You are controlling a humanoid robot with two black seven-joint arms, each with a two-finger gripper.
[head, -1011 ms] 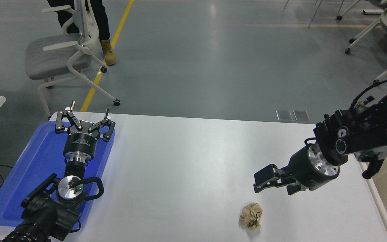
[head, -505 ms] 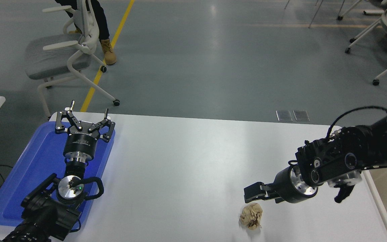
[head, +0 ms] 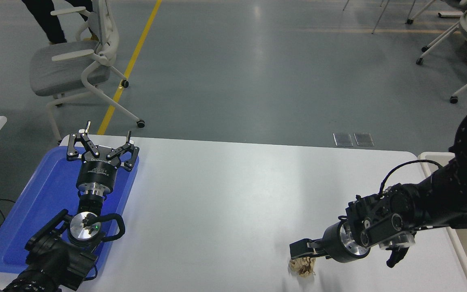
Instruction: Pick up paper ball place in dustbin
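Note:
The paper ball is a tan crumpled wad on the white table near its front right. My right gripper comes in low from the right and is still a little above the ball, coming down, covering its upper part. Its jaws look open, with one finger above the ball and the other hidden. The dustbin, with a white rim and cream inside, stands past the table's right edge, mostly behind my right arm. My left gripper is parked open over the blue tray at the left.
A flat blue tray lies at the table's left edge under the left arm. A grey office chair and a person's legs are on the floor beyond the far left corner. More chairs stand at the top right.
My right gripper has moved down and left, from well above the table to a little above the paper ball. The ball has not moved. The person behind the chair has stepped left.

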